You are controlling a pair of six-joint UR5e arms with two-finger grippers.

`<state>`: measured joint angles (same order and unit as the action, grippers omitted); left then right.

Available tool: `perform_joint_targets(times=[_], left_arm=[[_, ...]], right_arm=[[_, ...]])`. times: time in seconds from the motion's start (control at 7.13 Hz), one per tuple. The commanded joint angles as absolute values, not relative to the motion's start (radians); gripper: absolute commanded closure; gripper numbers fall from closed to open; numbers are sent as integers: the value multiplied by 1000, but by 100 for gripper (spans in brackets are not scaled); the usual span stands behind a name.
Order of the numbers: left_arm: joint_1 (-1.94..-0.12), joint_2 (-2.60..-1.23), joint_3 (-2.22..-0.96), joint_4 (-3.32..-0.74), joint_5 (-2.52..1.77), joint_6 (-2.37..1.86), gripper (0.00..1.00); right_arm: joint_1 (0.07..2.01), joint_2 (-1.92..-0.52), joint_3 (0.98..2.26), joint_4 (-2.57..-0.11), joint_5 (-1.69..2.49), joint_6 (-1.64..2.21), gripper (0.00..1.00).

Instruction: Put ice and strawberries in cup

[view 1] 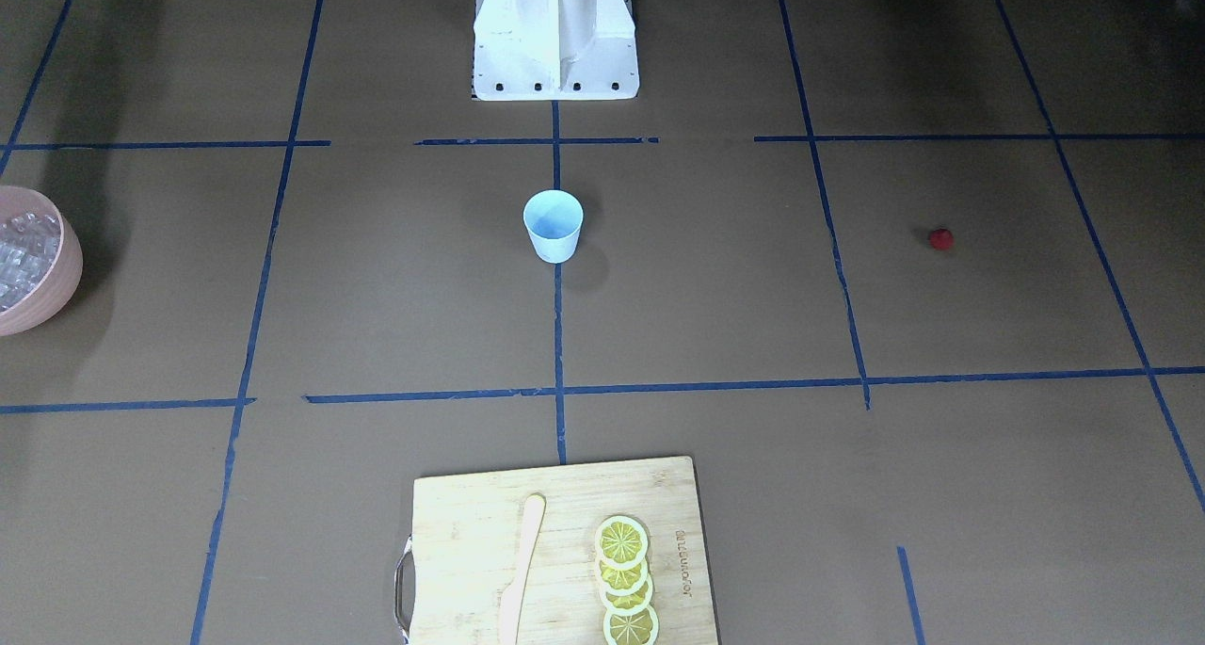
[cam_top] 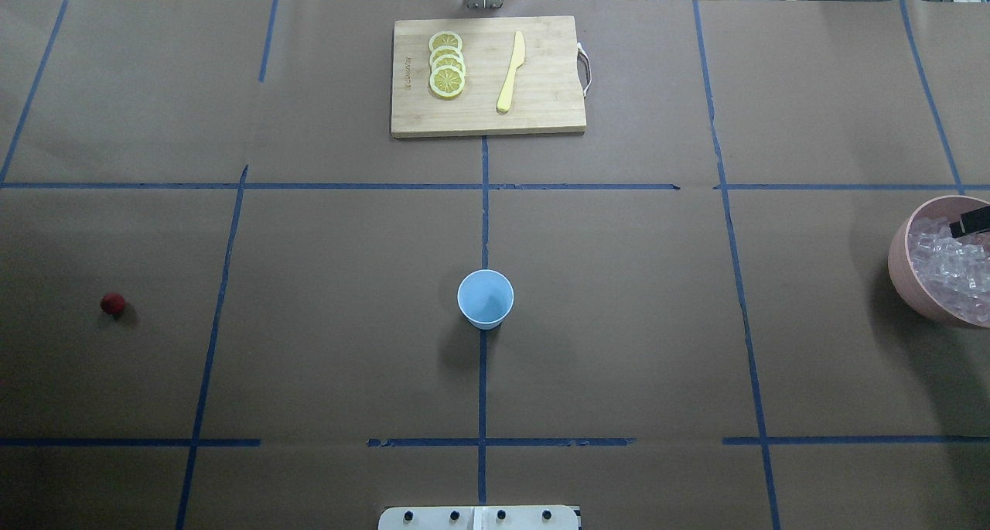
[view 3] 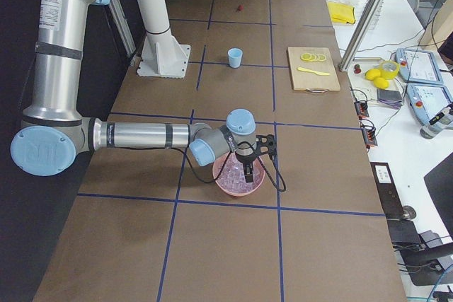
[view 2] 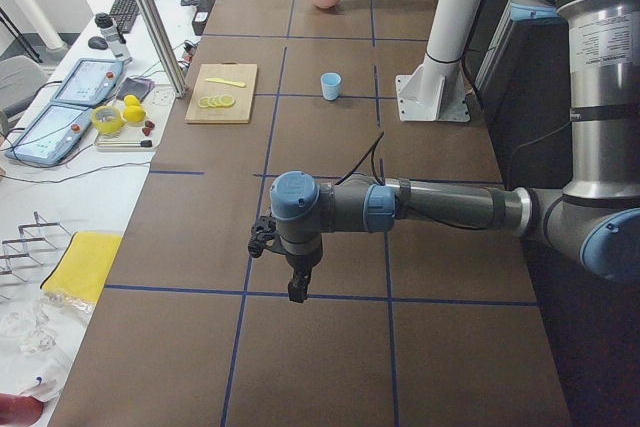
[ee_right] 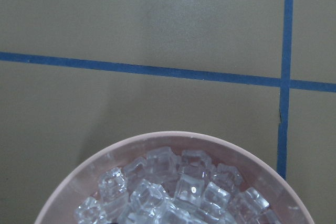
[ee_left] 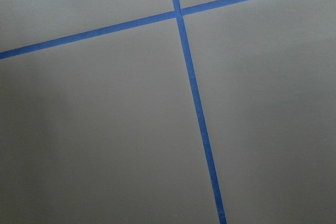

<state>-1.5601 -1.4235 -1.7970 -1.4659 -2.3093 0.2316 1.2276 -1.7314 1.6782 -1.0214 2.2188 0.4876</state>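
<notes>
The cup [cam_top: 485, 299] stands upright, mouth up, in the middle of the worktop [cam_top: 634, 360], right on the blue tape [cam_top: 483, 228] line that runs from the robot's edge to the far edge. The strawberry [cam_top: 113, 304] lies alone on the brown paper toward the worktop's left end, well apart from the cup. The ice [cam_top: 947, 271] is heaped in a pink bowl [cam_top: 896, 261] toward the right end, about level with the cup. The right arm [view 3: 141, 134] stretches low along the worktop. The right jaws point down into the bowl, their tips seemingly at or just above the heap. From the side I cannot tell whether they are apart or together, and the overhead view catches only a dark sliver of them at its edge. The left arm [view 2: 440, 207] reaches out the same way over the left part of the worktop, with the left jaws hanging tips-down above bare paper near a tape crossing. I cannot tell their state either. Against the middle of the far edge sits a wooden board [cam_top: 541, 108] carrying a row of overlapping lemon slices [cam_top: 447, 64] and a pale knife [cam_top: 510, 72] lying beside them, not touching.
</notes>
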Motion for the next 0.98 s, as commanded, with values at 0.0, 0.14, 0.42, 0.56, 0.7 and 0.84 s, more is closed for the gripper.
perform_joint_targets(times=[0.0,0.14,0.42,0.56,0.7,0.84], left_arm=[[-1560,-1424,-1799,-1466,-2309,232,0],[-1559,-1424,-1802,-1466,-2310,232,0],[-1559,-1424,-1802,-1466,-2309,232,0],[-1557,-1424,-1802,-1466,-2309,232,0],[-1557,-1424,-1802,-1466,-2309,232,0],[-1555,-1424,-1802,-1466,-2310,232,0]], right_arm=[[1204,-1730,1671,-1017,2201,491,6],[1203,-1730,1671,-1017,2186,491,7],[1192,-1732,1667,-1017,2177,489,8],[1190,-1733,1670,-1017,2177,489,10],[1189,-1733,1667,-1017,2178,489,11],[1189,-1735,1667,-1019,2178,489,12]])
